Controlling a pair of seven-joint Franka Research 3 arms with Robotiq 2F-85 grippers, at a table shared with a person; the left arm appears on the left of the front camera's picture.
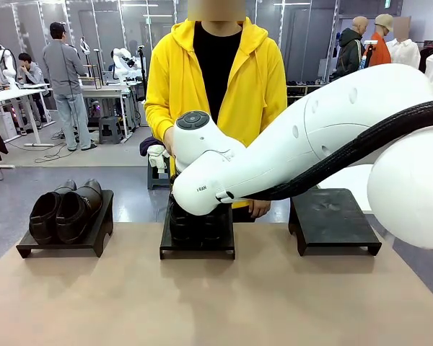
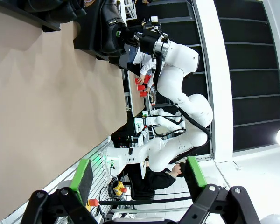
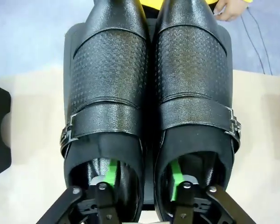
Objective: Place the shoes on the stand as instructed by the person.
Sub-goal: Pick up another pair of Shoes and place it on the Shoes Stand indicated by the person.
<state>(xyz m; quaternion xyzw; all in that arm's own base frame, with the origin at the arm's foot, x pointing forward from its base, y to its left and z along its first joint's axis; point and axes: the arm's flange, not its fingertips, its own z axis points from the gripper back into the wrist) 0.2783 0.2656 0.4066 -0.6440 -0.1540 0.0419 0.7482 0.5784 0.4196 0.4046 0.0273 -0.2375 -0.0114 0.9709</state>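
Two pairs of shoes are being shown on stands on the tan desk. The brown-black pair is resting on the left stand, toes pointing toward the far side. The black pair is sitting side by side on the middle stand, largely hidden in the front view behind the right arm. The right stand is carrying nothing.

In the right wrist view, the right pincer is being held spread, one green pad dipping into each shoe opening, so that the two adjoining inner walls are lying between the fingers. No squeeze on the leather can be made out; the pair is judged just set down, with withdrawal left to do. In its own view, the left pincer is being held spread and empty, well away from the stands.

The person, in a yellow hoodie, is standing at the far side, hands low behind the middle stand.

The black shoes are glossy, with a finely dotted panel over a pebbled grain and a buckled strap across each instep. The brown-black pair is smooth and round-toed. The stands are low, matte black platforms on short feet.
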